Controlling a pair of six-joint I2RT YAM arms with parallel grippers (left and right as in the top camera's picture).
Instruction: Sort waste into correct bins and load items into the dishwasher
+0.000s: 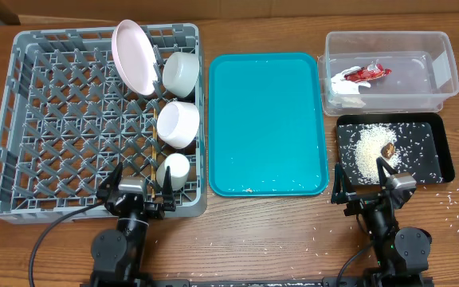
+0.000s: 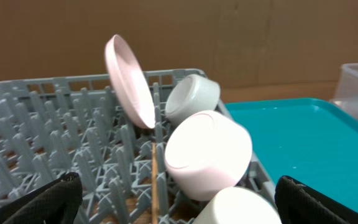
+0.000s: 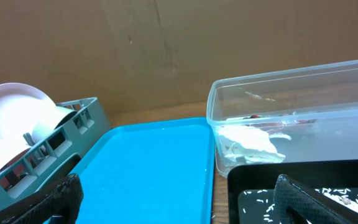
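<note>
Both arms sat folded low at the near edge of the table [image 1: 277,239], wrists level and pointing away from me. Both sets of jaws stood wide open and held nothing.

Straight ahead of the left jaws, almost between them, the small white cup [image 1: 174,170] lay in the grey dish rack [image 1: 22,119]. Just left of the cup, a thin wooden chopstick [image 2: 155,180] lay among the pegs; I could not make out a second one. Beyond the cup lay one white bowl [image 1: 178,123] on its side, then the second bowl [image 1: 182,72]. Farthest from the jaws, the pale pink plate [image 1: 134,56] stood on edge, tilted. I judged this crockery hard, smooth and breakable. I would take it by the rim, not across the slippery curved wall.

Straight ahead of the right jaws lay the black tray [image 1: 446,163], holding a heap of rice [image 1: 365,151] with the brown food lump [image 1: 389,149] at the heap's right side. Beyond it, the clear tub [image 1: 446,56] held the red-and-white wrapper [image 1: 366,74] and the paper scrap [image 1: 343,89], both light and easily crushed. To the left of these jaws the teal tray [image 1: 265,119] was bare except for a few grains near its near edge. To their right, stray grains [image 1: 453,199] dotted the table. I thought them too small and light to pinch; sweeping would suit better.
</note>
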